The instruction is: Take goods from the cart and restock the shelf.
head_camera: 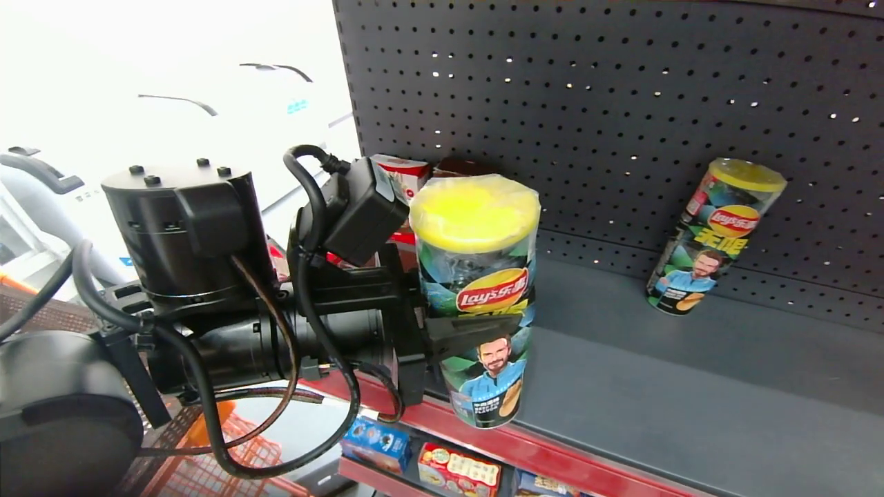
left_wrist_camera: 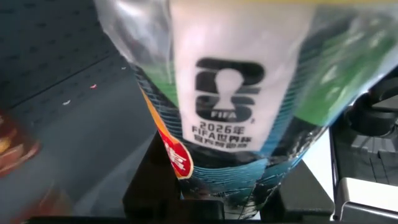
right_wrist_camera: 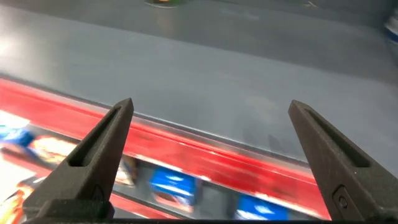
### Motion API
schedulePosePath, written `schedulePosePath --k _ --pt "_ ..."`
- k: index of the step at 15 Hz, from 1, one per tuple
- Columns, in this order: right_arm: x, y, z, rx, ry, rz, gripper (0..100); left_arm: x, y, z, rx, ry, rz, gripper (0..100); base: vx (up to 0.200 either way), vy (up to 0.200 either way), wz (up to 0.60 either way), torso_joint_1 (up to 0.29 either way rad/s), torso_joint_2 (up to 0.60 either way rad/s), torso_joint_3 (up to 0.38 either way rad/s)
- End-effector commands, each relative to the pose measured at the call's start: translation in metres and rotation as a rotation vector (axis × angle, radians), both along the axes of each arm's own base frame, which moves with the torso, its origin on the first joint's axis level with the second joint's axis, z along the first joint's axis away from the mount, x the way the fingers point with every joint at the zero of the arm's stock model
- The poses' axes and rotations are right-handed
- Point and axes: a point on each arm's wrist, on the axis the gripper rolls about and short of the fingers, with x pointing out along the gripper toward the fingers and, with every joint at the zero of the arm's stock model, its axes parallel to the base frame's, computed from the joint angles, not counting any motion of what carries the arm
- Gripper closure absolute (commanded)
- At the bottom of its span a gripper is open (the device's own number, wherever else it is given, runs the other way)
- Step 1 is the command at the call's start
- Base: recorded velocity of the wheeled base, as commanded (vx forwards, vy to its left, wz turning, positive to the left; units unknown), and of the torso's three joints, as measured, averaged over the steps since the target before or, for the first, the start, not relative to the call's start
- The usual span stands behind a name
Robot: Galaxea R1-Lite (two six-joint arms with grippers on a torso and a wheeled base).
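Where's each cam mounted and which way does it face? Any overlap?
Head: on the head, facing forward-down at grey shelf and pegboard; left gripper holding a chip can shows.
Left wrist: on left arm, facing along its fingers at that can, close up.
Right wrist: on right arm, facing the shelf's red edge; open right gripper shows.
Shared: head and left wrist show the can; all show the shelf.

Well off to one side of the left fingers (head_camera: 469, 330), the background was blown out to white by strong light. Glare was caught on the plastic wrap (left_wrist_camera: 124, 37) of the can (head_camera: 476, 276) held between them. Bright pinpoints were seen through the pegboard (head_camera: 621, 103) holes. Beyond the right fingers (right_wrist_camera: 99, 162), the shelf (right_wrist_camera: 205, 81) was softly and evenly lit.
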Motion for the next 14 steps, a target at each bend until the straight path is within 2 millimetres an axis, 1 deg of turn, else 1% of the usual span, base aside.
schedulePosePath --k 1,5,14 --pt "0.0001 0.0 -0.0001 0.0 0.003 0.0 0 0.0001 0.0004 -0.0006 0.002 0.003 0.002 100 0.0 0.0 -0.6 0.002 0.0 0.007" --pt "0.0001 0.0 -0.0001 0.0 0.003 0.0 0 0.0007 0.0006 -0.001 0.003 0.006 0.004 100 0.0 0.0 -0.6 0.005 0.0 0.001" --pt "0.0 0.0 -0.0001 0.0 0.001 0.004 0 0.0001 0.0039 -0.0022 0.006 0.008 0.013 100 0.0 0.0 0.0 0.0 0.0 0.0"
